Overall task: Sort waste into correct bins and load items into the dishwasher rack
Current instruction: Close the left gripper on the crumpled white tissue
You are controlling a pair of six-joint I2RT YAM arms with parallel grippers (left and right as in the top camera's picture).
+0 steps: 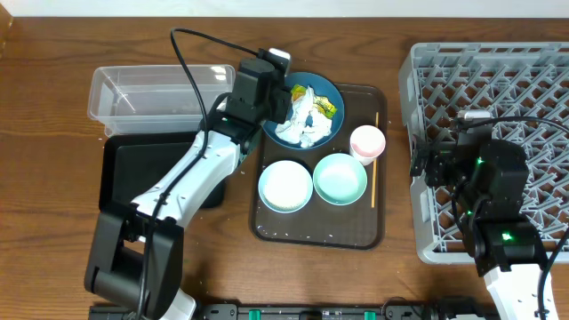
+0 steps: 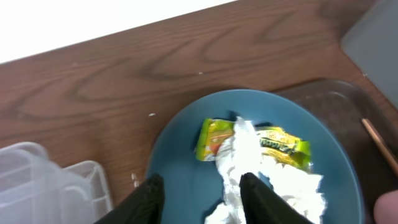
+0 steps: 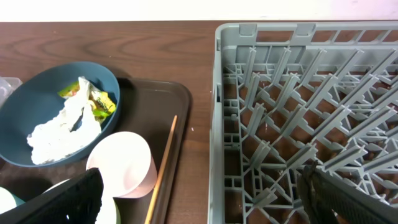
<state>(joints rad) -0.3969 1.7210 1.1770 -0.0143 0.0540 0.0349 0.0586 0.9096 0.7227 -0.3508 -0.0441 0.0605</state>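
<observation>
A dark-blue bowl-plate (image 1: 331,92) on the brown tray holds crumpled white napkins (image 1: 306,122) and a yellow-green wrapper (image 1: 325,108). My left gripper (image 2: 202,196) is open just above the plate's left side, its right finger at the napkins (image 2: 267,177), beside the wrapper (image 2: 214,138). Two mint-white bowls (image 1: 284,185) (image 1: 340,178), a pinkish cup (image 1: 367,142) and a chopstick (image 1: 375,160) lie on the tray. My right gripper (image 3: 199,199) is open and empty over the grey rack's (image 1: 498,80) left edge. The clear tub (image 1: 156,89) and black tray (image 1: 147,169) sit left.
The brown serving tray (image 1: 320,233) lies between the bins and the rack. The left arm's cable arcs over the clear tub. The rack (image 3: 292,99) fills the right wrist view's right half. No rice heap shows.
</observation>
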